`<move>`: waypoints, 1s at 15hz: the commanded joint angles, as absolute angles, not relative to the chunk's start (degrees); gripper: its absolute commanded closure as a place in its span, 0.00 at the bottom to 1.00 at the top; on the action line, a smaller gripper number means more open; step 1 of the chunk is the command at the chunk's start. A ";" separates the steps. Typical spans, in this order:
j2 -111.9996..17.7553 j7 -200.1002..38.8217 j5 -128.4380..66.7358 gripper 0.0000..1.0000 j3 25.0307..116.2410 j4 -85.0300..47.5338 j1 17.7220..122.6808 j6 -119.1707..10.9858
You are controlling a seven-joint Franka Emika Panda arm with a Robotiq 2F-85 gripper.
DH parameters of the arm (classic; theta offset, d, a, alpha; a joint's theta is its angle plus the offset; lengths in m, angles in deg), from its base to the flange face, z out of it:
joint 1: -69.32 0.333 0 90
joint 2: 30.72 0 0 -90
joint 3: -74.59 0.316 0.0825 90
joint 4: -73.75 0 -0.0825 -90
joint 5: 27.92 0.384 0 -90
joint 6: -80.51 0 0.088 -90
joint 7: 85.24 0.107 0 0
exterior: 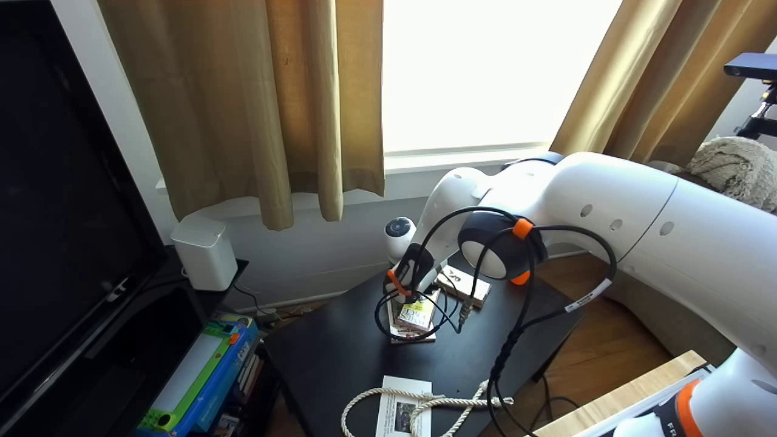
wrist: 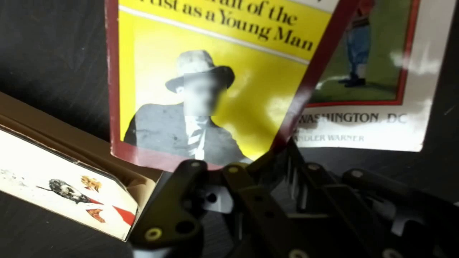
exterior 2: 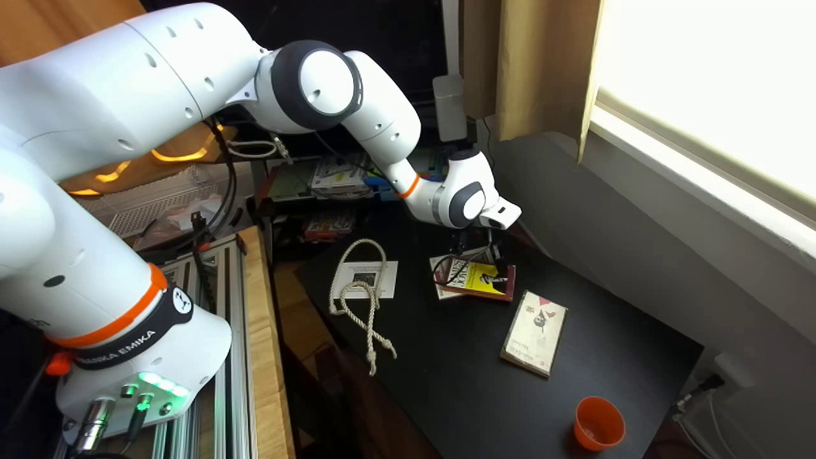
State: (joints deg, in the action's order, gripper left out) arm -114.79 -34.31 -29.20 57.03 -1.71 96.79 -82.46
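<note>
Gripper [wrist: 281, 152] at lower R corner of yellow bk [wrist: 157, 118] in wrist view, tips pressed together; can't tell if pinching any of the cover, w/ that corner hidden behind the metal; legible on yellow bk: "...rait of the" & "...tist as a Young Man", rest of title cut off at top of view; under that, b/w photo of man in hat & striped tie, maroon border; lying flat on dark tbl [exterior 2: 440, 370], overlapping white bk [wrist: 376, 89]; on white bk, "WASHINGTON, DC" & below it "...NDLER WARNER", start covered; green pic in red frame above.

In an exterior view, apart from both: cream bk [exterior 2: 535, 333] w/ red & black art, faint script too small to read; orange cup [exterior 2: 599, 424] farther along; in both exterior views, printed sheet [exterior: 393, 413] w/ small photo, text unreadable, rope [exterior: 464, 402] looped across; on robot base band [exterior 2: 127, 347], "FRANKA EMIKA"; on cable tag [exterior: 587, 296], print too tiny.
</note>
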 commanded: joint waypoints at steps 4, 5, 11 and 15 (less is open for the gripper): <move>-113.59 -34.18 -29.13 0.70 56.75 -3.76 96.77 -83.02; -113.21 -34.13 -29.33 0.64 56.15 -4.37 97.01 -83.53; -112.36 -35.25 -29.28 0.19 55.36 -5.20 96.37 -83.79; -112.82 -37.16 -29.48 0.00 55.79 -5.38 95.43 -82.81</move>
State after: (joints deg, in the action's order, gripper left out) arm -112.97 -35.41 -29.28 55.27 -3.84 96.11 -82.60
